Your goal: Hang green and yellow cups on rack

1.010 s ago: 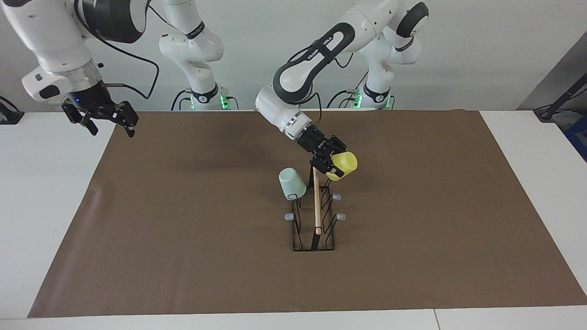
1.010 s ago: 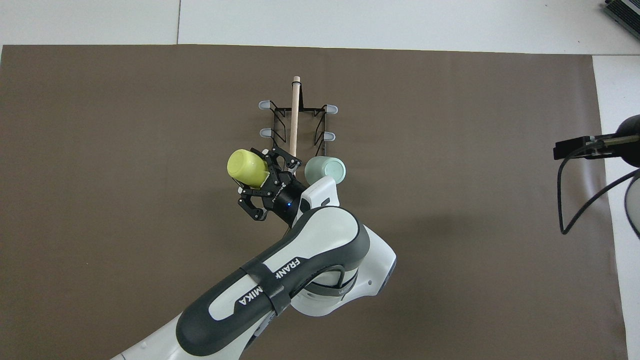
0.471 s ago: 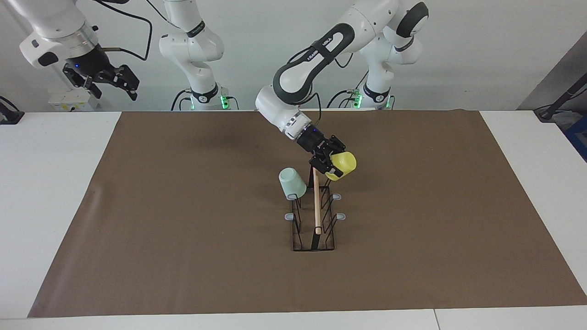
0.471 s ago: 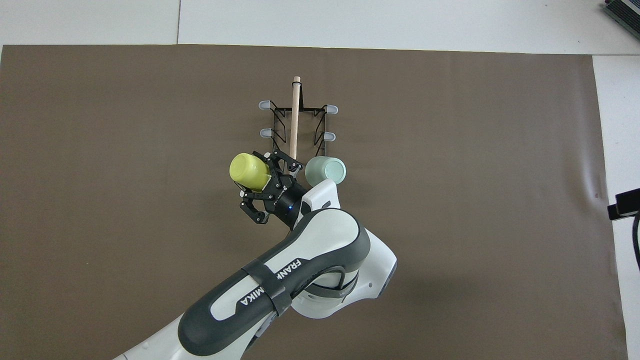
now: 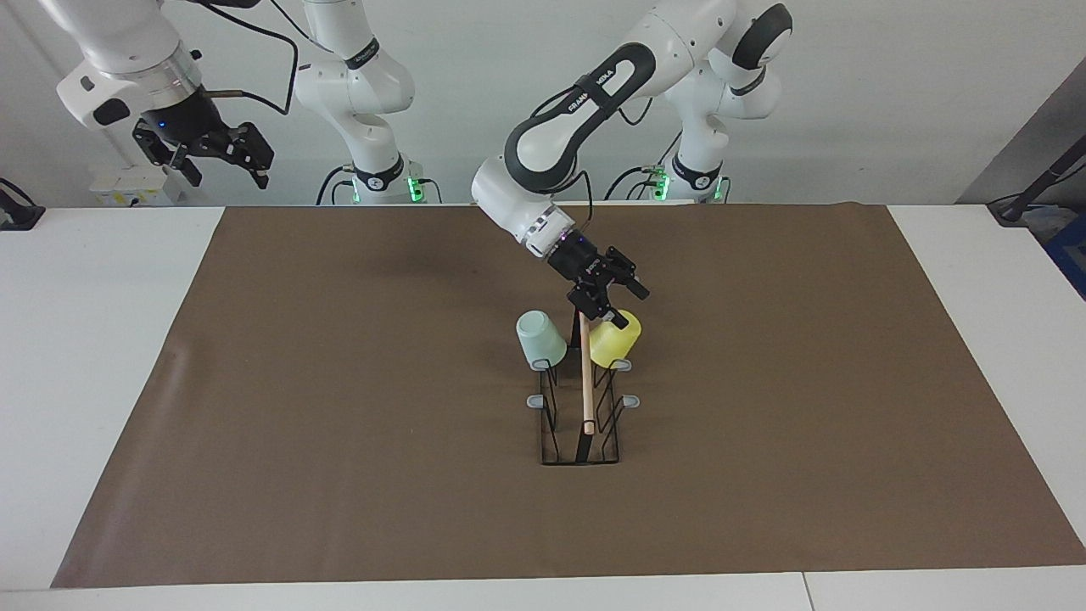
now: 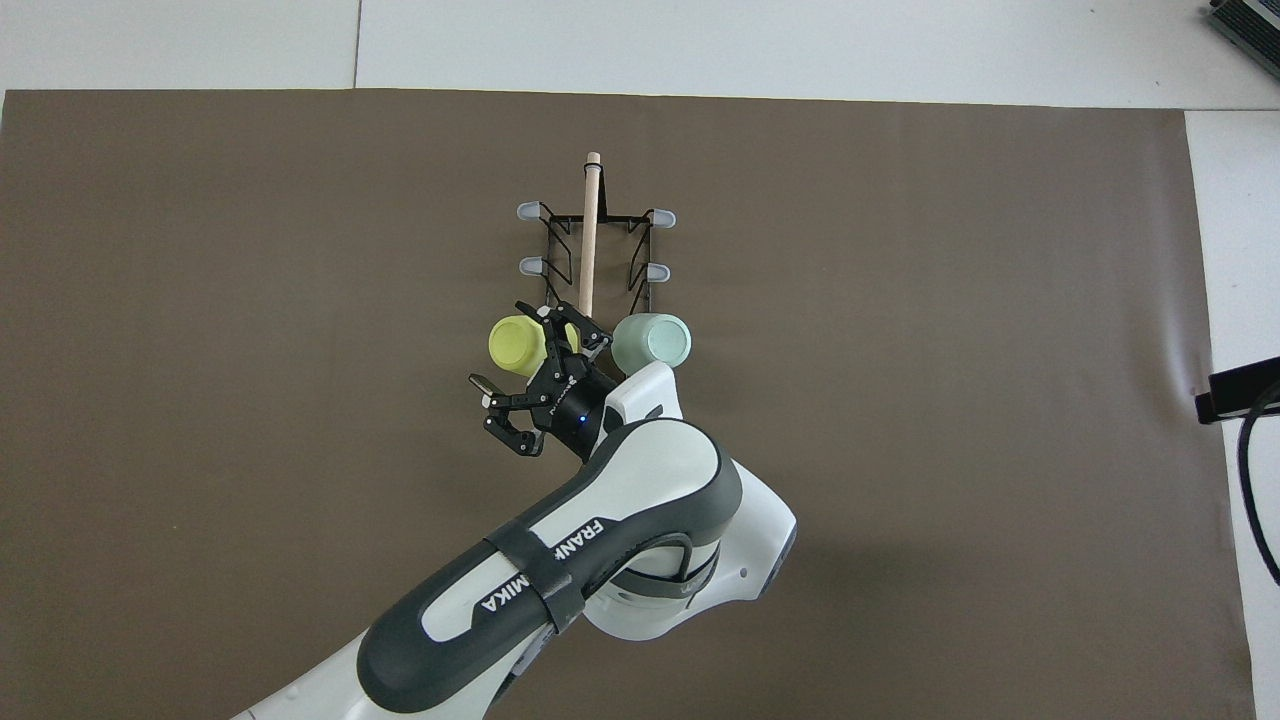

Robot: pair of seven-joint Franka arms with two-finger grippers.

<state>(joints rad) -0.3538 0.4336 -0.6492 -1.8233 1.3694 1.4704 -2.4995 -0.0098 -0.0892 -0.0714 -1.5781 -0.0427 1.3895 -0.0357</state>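
Observation:
The rack (image 5: 584, 399) stands mid-mat, its wooden rod (image 6: 589, 230) pointing away from the robots. The mint green cup (image 5: 540, 338) hangs upside down on the prong nearest the robots on the side toward the right arm's end; it also shows in the overhead view (image 6: 651, 340). The yellow cup (image 5: 615, 339) hangs upside down on the matching prong on the other side of the rod; it also shows in the overhead view (image 6: 518, 346). My left gripper (image 5: 628, 305) is open just above the yellow cup and not holding it; it also shows in the overhead view (image 6: 520, 370). My right gripper (image 5: 212, 151) is open, empty and raised, waiting.
A brown mat (image 5: 339, 441) covers most of the white table (image 5: 102, 339). Four grey-tipped prongs of the rack are bare, such as one (image 6: 528, 266) farther from the robots than the yellow cup. The right arm's cable (image 6: 1240, 390) shows at the overhead view's edge.
My left gripper opened and let go of the yellow cup, which dropped onto the prong and now hangs upside down. The right gripper rose and drew back from over the mat's corner.

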